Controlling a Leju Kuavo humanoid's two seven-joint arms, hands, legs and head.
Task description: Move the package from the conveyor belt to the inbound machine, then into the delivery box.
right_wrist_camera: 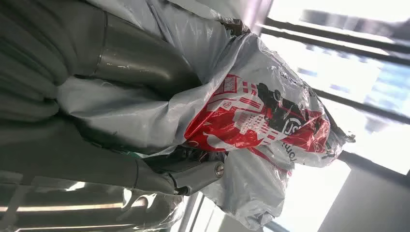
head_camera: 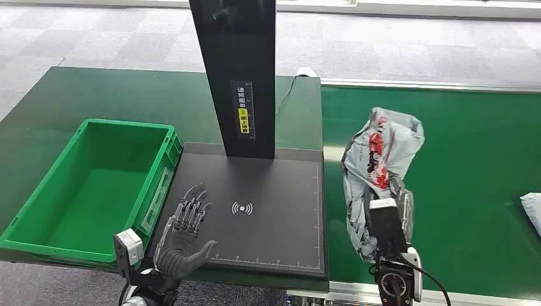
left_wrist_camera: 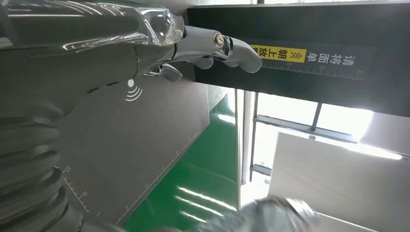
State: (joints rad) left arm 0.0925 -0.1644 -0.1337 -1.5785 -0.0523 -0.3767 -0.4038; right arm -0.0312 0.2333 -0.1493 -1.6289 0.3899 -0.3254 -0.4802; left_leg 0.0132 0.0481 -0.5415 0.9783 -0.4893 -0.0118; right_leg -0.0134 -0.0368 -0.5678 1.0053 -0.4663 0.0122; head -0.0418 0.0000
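At far left, a green crate [head_camera: 89, 185], the delivery box, sits open-topped on the dark green table [head_camera: 76, 95], just beside the scanner. Its position next to the plate suggests it is meant to receive the package after the scan.

Left hand [head_camera: 185, 239]: released, fingers apart and holding nothing, hovering over the near left corner of the scanner plate [head_camera: 274, 210]. It is probably held there in readiness to take or steady the package once it arrives. The left wrist view shows its pale fingers [left_wrist_camera: 232, 48] stretched out above the grey plate.

Centre: the inbound machine, a flat dark plate marked with a wireless symbol [head_camera: 242, 208], from which a black post [head_camera: 236, 70] rises, carrying a yellow label [head_camera: 243, 118]. The plate is bare, so the scanning step appears not yet done.

Right of the plate: the green conveyor belt [head_camera: 459, 159]. The package [head_camera: 376, 166], a crumpled grey plastic bag printed in red, is lifted off the belt and stands upright just beside the plate's right edge.

Right hand [right_wrist_camera: 145, 145]: grasping the package from below, the bag's slack plastic bunched around the thumb and fingers. The soft bag offers no firm edge, which likely explains the enclosing grip.

Far right: the corner of another pale parcel [head_camera: 533, 210] lies on the belt.
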